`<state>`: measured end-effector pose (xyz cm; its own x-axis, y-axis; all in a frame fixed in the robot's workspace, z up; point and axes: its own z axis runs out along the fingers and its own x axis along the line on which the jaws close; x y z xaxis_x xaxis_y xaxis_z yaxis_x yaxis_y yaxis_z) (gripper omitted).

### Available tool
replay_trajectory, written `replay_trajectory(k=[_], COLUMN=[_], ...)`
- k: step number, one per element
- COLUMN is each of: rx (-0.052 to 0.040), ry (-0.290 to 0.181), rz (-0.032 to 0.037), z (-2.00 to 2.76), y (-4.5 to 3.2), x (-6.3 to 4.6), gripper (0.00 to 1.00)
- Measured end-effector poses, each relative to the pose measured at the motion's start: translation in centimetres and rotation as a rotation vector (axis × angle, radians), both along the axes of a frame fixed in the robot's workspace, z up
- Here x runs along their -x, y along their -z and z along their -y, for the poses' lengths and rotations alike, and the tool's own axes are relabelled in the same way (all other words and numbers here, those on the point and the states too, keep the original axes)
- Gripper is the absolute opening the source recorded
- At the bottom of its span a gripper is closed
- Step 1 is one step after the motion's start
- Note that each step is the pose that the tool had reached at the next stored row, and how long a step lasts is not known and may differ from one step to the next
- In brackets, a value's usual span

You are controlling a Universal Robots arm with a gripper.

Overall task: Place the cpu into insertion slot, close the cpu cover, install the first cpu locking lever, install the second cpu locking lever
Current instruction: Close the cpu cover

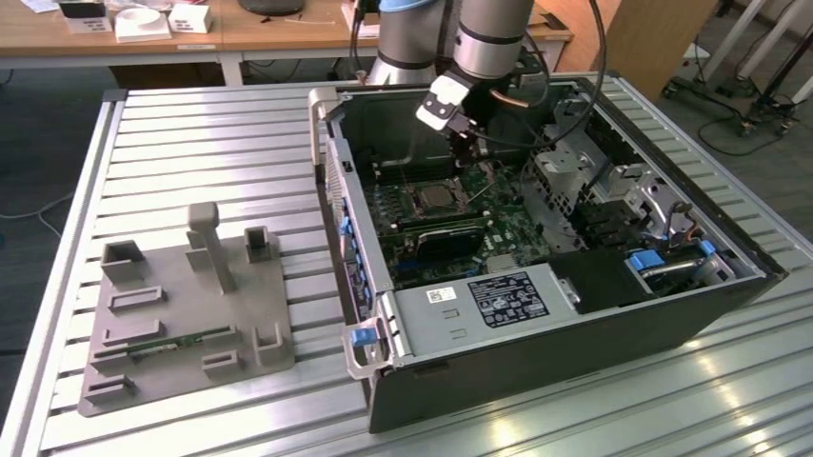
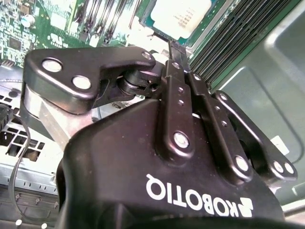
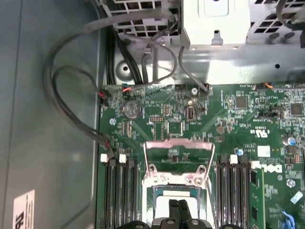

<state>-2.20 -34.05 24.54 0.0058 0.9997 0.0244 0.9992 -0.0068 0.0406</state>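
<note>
My claw (image 3: 178, 206), shut tight and seemingly gripping nothing, hovers just over the cpu (image 2: 183, 16) lying in the insertion slot (image 3: 148, 195); the cpu cover (image 3: 178, 144) stands raised.

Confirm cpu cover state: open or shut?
Open. In the first wrist view the cpu cover is swung back, green board showing through its window, and the cpu lies uncovered.

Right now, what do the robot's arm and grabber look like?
The arm is a silvery-grey tube with a black band and a blue joint cap. A white block sits at its wrist, with a black cable looping beside it. The gripper is glossy black: rounded body, link bars with silver pins, slim fingers, white lettering.
</note>
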Motion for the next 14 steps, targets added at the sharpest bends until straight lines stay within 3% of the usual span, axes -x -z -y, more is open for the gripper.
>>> replay_trajectory(k=[6, 14], rx=[0.0001, -0.0002], ry=[0.0, 0.0], rz=[0.0, 0.0001], z=[-0.01, -0.03], y=[-0.01, -0.69], x=[-0.48, -0.49], gripper=[0.11, 0.11])
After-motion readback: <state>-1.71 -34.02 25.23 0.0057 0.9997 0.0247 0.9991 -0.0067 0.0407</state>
